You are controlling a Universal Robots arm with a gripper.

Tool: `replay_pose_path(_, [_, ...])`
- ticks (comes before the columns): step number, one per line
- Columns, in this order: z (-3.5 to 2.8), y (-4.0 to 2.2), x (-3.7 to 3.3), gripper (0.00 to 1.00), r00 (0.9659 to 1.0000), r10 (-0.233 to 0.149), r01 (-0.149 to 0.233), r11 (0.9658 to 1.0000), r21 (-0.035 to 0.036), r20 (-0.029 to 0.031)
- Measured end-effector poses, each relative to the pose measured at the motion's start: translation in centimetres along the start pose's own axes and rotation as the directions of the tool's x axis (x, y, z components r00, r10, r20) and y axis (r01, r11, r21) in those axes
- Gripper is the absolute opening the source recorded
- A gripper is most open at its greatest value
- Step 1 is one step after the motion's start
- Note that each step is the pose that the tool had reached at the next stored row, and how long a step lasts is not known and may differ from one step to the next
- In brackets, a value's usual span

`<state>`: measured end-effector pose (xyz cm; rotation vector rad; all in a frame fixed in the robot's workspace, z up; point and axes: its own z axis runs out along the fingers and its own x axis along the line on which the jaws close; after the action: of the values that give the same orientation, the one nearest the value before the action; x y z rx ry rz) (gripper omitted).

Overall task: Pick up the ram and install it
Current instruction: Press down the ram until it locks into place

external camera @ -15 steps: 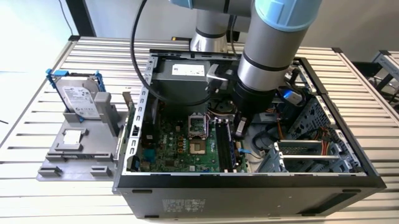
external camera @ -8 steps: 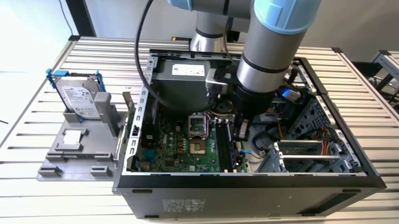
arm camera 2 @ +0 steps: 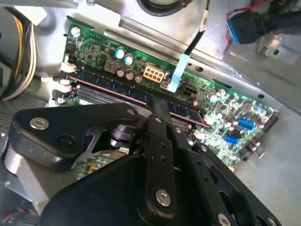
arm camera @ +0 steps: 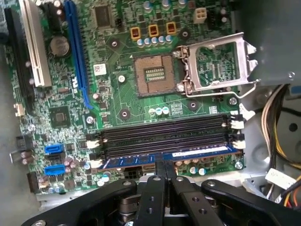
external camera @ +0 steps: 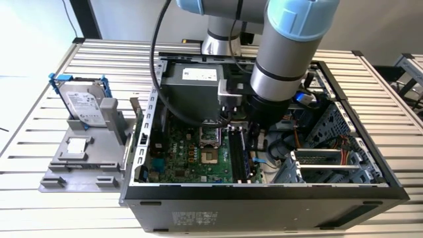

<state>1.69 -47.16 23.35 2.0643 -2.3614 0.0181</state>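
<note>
The ram (arm camera: 188,154), blue, lying along the outermost of the long black slots (arm camera: 164,134) on the motherboard (arm camera: 122,101), inside the open computer case (external camera: 264,191) on the slatted bench (external camera: 39,144). Claw (arm camera: 164,165) brought together on the stick's upper edge near mid-length, fingertips pressing down on it, as seen in both wrist views. Pick-up evidently done; stick carried to its slot and aligned with it. Seating judged incomplete or at least unconfirmed: white end latches (arm camera: 237,123) visible at the slot ends, yet whether those of the occupied slot have closed over the stick's notches cannot be told. Remaining three slots beside it bare. Processor socket (arm camera: 155,74) open, its retaining frame (arm camera: 218,66) raised. Lower edge of the stick and its contacts hidden within the slot; middle of the stick masked by the claw's dark linkage. In the exterior view, the work point concealed behind the arm's wrist; a hard drive (external camera: 84,103) in a blue frame standing on a grey fixture (external camera: 79,168) at the exterior view's left, well apart from the case.
</note>
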Motion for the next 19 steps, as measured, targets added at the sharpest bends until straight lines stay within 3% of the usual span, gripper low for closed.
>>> replay_pose_path(5, [0.08, 0.31, 0.04, 0.0, 0.9986, -0.054, 0.054, 0.9986, 0.0007, 0.0001])
replay_pose_path(8, [0.1, 0.49, 0.07, 0.0, 0.9985, -0.055, 0.055, 0.9985, 0.0006, 0.0002])
replay_pose_path(17, [1.61, 0.51, 0.05, 0.0, 0.9984, -0.056, 0.056, 0.9984, 0.0005, -0.0016])
replay_pose_path(19, [1.45, 0.51, 0.0, 0.0, 0.9984, -0.057, 0.057, 0.9984, 0.0002, -0.0032])
